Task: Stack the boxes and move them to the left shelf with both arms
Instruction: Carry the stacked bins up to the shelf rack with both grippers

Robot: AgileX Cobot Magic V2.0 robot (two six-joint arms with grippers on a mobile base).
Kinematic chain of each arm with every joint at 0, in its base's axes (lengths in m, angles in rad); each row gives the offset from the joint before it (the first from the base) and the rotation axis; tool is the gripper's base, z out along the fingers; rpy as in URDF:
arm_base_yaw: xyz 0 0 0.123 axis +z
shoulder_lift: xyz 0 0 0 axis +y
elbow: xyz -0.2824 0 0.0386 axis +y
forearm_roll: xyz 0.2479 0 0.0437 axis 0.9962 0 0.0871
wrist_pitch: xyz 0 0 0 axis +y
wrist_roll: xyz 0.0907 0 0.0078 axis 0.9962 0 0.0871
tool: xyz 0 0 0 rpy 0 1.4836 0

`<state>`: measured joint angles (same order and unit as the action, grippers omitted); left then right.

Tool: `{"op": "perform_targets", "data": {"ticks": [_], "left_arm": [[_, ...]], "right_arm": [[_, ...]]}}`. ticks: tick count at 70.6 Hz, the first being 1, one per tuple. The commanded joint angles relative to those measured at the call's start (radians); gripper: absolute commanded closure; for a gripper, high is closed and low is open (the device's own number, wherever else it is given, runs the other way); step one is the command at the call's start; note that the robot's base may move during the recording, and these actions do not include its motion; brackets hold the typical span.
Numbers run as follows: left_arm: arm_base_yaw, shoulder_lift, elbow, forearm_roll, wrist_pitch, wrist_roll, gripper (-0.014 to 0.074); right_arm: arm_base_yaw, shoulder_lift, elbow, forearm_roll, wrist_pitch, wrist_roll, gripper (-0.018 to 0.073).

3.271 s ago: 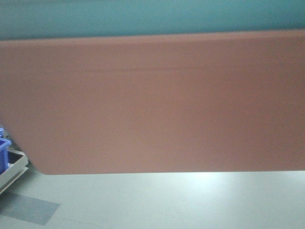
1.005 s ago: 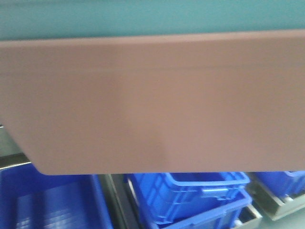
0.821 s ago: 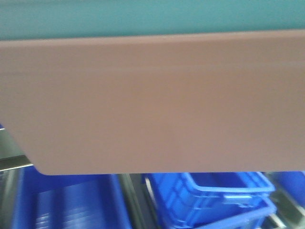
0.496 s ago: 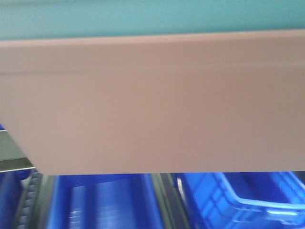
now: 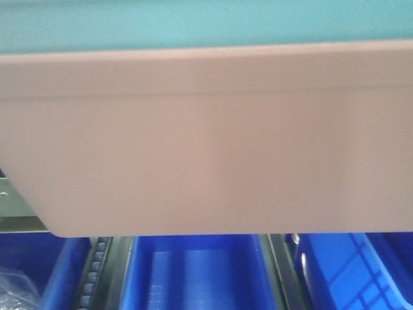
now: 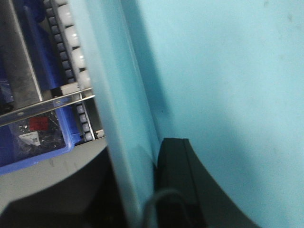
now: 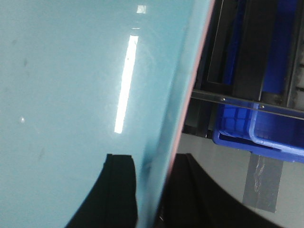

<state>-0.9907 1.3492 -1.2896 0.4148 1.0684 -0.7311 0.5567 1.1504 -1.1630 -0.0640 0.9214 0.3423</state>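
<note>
The salmon-pink box [image 5: 206, 142] fills the front view, with the light sky-blue box [image 5: 206, 22] nested in it and showing above its rim. My left gripper [image 6: 142, 190] is shut on the blue box's left wall [image 6: 114, 104], one dark finger [image 6: 175, 180] inside. My right gripper [image 7: 156, 194] is shut on the right wall, where a thin pink edge [image 7: 194, 66] lines the blue box [image 7: 71, 71]. White rollers of the left shelf [image 6: 71, 33] lie just beyond the left wall.
Dark blue bins [image 5: 193, 271] sit on the rack level under the held boxes, with a roller track [image 5: 97, 265] between them. A steel rail [image 6: 42, 107] crosses above a dark blue bin holding bagged parts [image 6: 33, 137]. Grey floor with a tape patch [image 7: 259, 180] shows at right.
The held boxes keep their place in view. The background went from bare floor to rack and dark blue bins, which then slid rightward in the view.
</note>
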Motion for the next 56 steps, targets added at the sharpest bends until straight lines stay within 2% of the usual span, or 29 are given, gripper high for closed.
{"op": "perform_targets", "data": {"ticks": [1, 56], "left_arm": [[-0.015, -0.033, -0.037, 0.03, -0.076, 0.032, 0.0599], [-0.015, -0.033, -0.037, 0.03, -0.076, 0.032, 0.0599]], "right_arm": [[-0.004, -0.033, -0.041, 0.005, -0.127, -0.006, 0.0527], [-0.004, -0.033, -0.041, 0.005, -0.127, -0.006, 0.0527]]}}
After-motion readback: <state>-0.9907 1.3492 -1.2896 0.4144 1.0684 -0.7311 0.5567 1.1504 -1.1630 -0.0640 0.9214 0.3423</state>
